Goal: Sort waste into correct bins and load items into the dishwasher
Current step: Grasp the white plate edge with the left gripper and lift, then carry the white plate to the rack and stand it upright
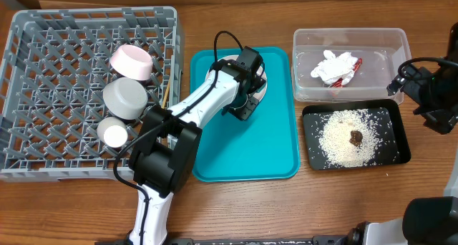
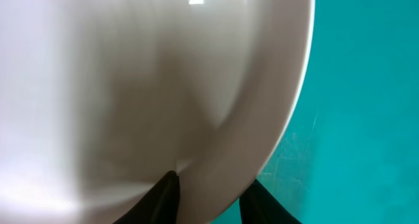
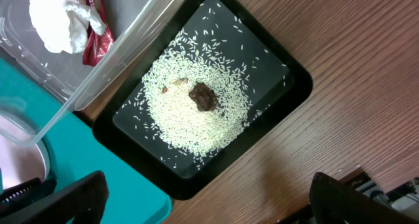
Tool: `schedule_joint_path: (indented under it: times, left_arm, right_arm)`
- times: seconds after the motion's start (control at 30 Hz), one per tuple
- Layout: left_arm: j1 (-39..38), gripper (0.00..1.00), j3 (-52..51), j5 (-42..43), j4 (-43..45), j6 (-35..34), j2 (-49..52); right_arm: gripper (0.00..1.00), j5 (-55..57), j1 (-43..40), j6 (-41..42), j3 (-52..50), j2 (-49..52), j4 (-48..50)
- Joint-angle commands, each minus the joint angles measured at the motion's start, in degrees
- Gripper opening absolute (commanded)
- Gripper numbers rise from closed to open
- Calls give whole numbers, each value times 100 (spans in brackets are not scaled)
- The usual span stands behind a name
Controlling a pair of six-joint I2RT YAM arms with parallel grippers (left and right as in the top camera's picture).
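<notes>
Your left gripper (image 2: 208,188) is closing on the large white plate (image 2: 131,86) at its rim. It's stiff, glazed, slippery and breakable, so grip the edge firmly. Your right gripper (image 3: 209,201) hangs spread, empty.

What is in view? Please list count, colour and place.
dish rack: one, grey, table's left
dish: one, pink outside, in rack
metal bowl: one, grey, in rack
cup: one, white, in rack
chopsticks: count unclear, wooden, rack's right edge
serving tray: one, teal, centre
plate: one, white, on serving tray
tub: one, clear, upper right
tissue: one, white, in tub
wrapper: one, red, in tub
black tray: one, black, beside tub
rice: many grains, white, in black tray
food lump: one, brown, on rice
table: one, brown wood, under everything
left gripper: one, black, closing on plate's rim
right gripper: one, black, open, near black tray
</notes>
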Motion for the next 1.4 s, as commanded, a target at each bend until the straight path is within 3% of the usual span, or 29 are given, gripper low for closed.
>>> schedule_joint_path:
  times: [0.0,0.23,0.53,1.0,1.23,1.37]
  left_arm:
    - [-114,29,-63,15,33,-15,87]
    - [-127,5,-173,-138,109,-15,90]
    - [-127,4,-81,-278,13,-48,22]
    - [35,4,1272,-284,-540,-844,-1097]
    - [664,4,1311,-131,-699,-1025,-1965]
    - [1333,4,1311,769,-737,-872,-2459]
  right_arm:
    - [100,55,-13,-9,125,-79,26]
    - [100,55,-13,-9,125,-79,24]
    - [100,55,-13,-9,125,-79,22]
    - [100,55,-13,-9,125,-79,11]
    - [100,55,-13,-9,125,-79,11]
    - [100,57,-13,-9,125,-79,11]
